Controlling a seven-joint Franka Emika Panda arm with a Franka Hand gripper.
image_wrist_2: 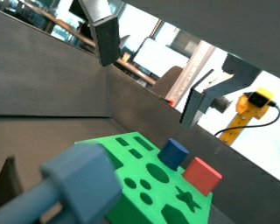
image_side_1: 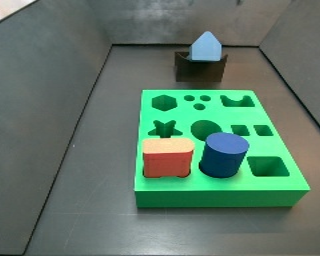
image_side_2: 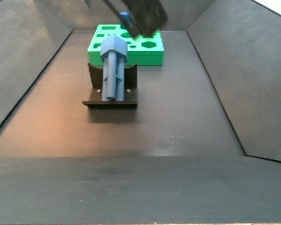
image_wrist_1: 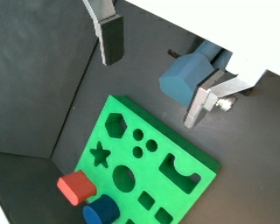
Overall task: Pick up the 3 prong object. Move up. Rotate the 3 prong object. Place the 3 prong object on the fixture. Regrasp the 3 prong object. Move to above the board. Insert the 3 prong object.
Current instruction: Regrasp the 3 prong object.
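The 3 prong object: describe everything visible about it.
The 3 prong object is a light steel-blue, matte plastic piece, long, with three separate prongs and a wider head. It lies in the notch of the dark fixture, pointing toward the green board. The gripper is open above it; its fingers touch nothing.

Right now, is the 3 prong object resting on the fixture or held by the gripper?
Resting on the fixture. The 3 prong object lies there, while the gripper is open around nothing.

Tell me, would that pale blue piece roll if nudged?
Probably not now: the 3 prong object lies cradled on the fixture. Its angular head would likely resist rolling. It looks stiff. The gripper, apparently open, hangs above it.
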